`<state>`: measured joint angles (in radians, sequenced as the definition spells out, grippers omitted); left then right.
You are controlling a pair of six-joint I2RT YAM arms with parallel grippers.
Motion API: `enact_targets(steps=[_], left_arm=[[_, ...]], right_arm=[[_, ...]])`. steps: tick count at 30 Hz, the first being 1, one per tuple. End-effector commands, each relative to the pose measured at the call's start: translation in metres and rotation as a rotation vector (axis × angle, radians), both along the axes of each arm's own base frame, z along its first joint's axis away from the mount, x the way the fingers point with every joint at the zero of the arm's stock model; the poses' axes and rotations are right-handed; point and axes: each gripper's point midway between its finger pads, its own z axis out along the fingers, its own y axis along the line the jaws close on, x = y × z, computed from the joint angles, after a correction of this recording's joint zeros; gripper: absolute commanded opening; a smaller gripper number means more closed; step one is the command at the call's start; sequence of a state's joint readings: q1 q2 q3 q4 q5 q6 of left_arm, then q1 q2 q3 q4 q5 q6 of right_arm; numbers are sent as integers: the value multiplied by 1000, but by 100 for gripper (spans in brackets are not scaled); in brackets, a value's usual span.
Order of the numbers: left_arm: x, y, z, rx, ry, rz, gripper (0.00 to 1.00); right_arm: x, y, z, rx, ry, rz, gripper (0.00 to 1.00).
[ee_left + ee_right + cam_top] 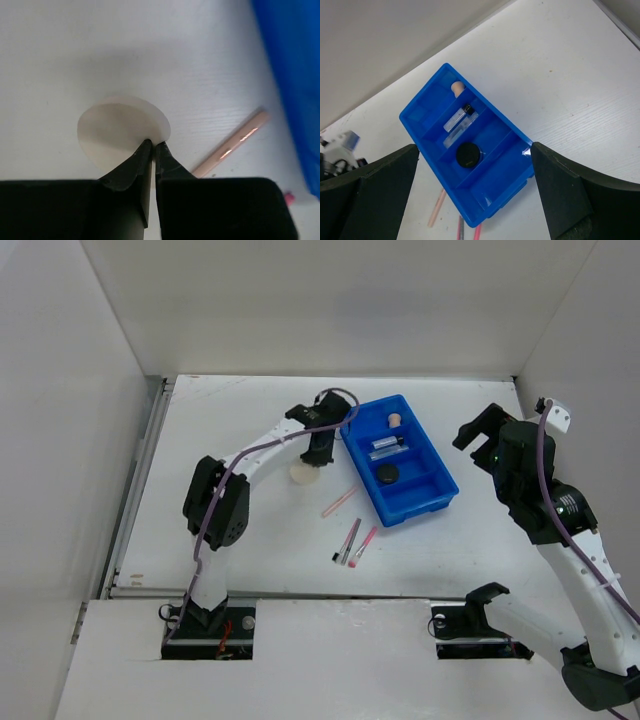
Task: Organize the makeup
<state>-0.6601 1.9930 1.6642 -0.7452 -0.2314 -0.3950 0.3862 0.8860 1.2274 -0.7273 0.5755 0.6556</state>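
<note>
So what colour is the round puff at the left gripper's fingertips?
The round puff is cream, pale off-white; the left wrist view shows it best.

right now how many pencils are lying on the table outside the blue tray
4: a peach pencil beside the tray, a grey pencil and two pink pencils side by side nearer the front edge; more may be hidden.
</note>
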Motion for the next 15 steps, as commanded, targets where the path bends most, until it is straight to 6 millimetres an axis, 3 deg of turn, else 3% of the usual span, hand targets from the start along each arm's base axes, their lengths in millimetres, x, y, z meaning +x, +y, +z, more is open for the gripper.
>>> enact_targets(steps=[1,2,3,5,6,7,8,9,10,11,14,15], left_arm=[[31,-19,62,-74,-128,-93,0],[35,-27,67,-91,-129,-117,0],[48,-44,92,-177,-168,-146,0],[62,-63,93,-239,-161,-182,0],[74,-76,115,-312,-205,-203,0],[80,-87,121,-349,-220,-222,0],[87,-97,113,-365,-218,-249,0],[99,-110,135,-419,-285,-268,0],[109,-125,135,-468,-306,-298,0],[107,-130,143,-493,-311,-315,0],[129,-154,153,-594,-401,-329,0],[135,-160,146,-609,-408,-320,0]], right_arm=[[4,-1,11,19,-49,-17,100],[4,-1,11,19,-49,-17,100],[4,-1,11,19,-49,-17,100],[4,-3,11,15,-50,-27,100],[4,-3,11,15,-50,-27,100],[4,-3,11,15,-50,-27,100],[4,-5,12,12,-51,-35,100],[4,-5,12,12,-51,-35,100],[4,-5,12,12,-51,-35,100],[4,-5,12,12,-51,-35,100],[2,-8,8,1,-36,-45,100],[4,-9,6,-6,-29,-55,100]])
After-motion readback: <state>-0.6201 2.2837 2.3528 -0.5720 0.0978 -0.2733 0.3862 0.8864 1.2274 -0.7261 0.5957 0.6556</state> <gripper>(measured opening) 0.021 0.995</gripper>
